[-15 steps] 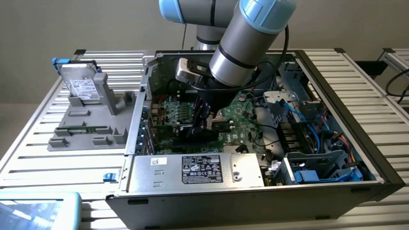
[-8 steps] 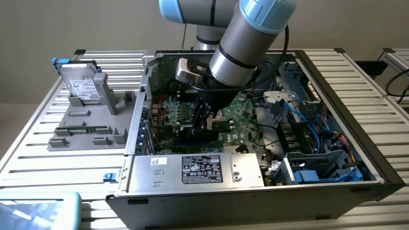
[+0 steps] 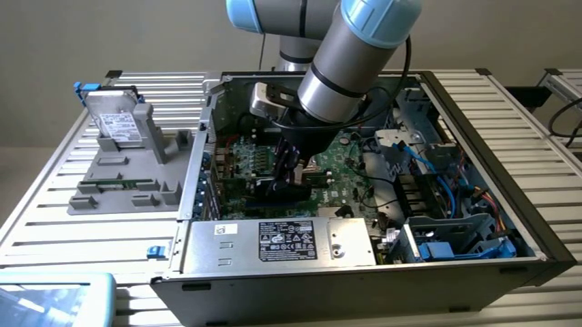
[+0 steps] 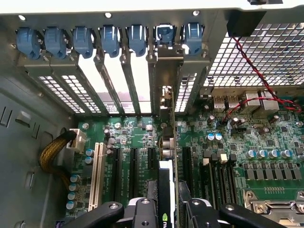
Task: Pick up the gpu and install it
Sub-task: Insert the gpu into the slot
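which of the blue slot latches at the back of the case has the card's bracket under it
The second blue latch from the mesh-grille end: the gpu bracket runs up to it, while the other latches sit over bare slot openings or plain covers.

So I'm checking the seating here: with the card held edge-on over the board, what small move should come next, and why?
Probably a short, straight press down. The gripper holds the gpu upright over the motherboard, its bracket already lined up with a rear bay. Whether its edge has entered the slot cannot be told.
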Controlling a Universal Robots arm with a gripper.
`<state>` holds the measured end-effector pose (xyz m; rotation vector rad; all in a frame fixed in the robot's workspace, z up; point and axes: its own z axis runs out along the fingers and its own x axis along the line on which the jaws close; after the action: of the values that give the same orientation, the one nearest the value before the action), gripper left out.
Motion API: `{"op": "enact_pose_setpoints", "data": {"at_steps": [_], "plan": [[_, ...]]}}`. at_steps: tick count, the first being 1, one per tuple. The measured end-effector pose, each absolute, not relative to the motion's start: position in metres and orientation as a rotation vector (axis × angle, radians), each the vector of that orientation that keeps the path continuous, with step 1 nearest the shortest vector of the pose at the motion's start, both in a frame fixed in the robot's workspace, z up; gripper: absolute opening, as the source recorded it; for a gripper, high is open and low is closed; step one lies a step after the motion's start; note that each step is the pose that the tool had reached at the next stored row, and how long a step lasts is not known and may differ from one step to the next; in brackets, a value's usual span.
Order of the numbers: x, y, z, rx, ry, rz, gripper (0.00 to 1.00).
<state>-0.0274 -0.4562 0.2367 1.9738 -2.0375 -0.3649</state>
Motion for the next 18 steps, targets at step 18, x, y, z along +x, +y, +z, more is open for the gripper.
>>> {"op": "enact_pose_setpoints", "data": {"at_steps": [18], "plan": [[-0.0274,-0.4560,0.2359,1.974,-2.037,-0.365,0.28]]}}
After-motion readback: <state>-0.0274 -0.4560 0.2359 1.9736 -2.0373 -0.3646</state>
